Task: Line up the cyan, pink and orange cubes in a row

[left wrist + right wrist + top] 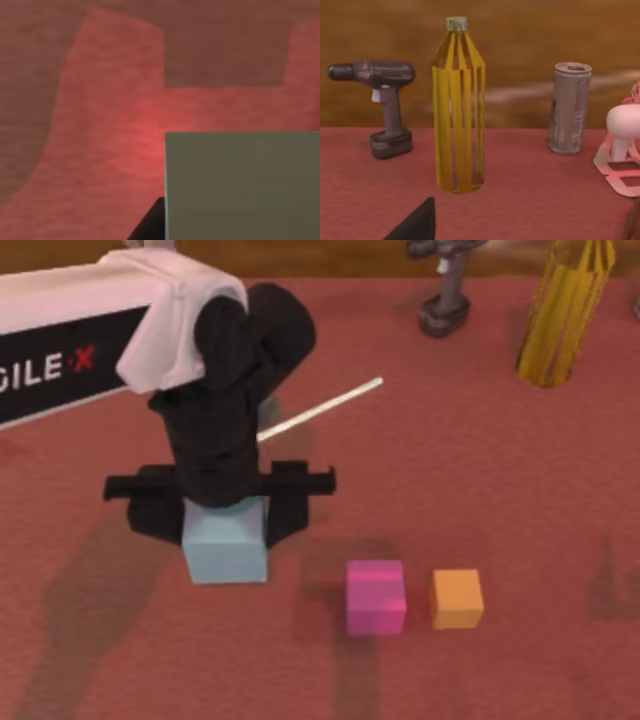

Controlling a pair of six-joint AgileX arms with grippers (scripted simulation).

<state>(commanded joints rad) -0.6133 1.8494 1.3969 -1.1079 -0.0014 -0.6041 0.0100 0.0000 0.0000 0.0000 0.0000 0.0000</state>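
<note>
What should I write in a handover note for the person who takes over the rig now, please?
Left gripper: low over the cyan cube, at the table's left; fingers straddle it, grip state unclear.
Right arm: outside the top view; its wrist camera faces a yellow bottle, drill and can at the far edge.
Pink cube and orange cube: side by side, a small gap between them.
Done: pink and orange aligned.
Left: the cyan cube sits farther back and apart; probably bring it level with the pair.
</note>
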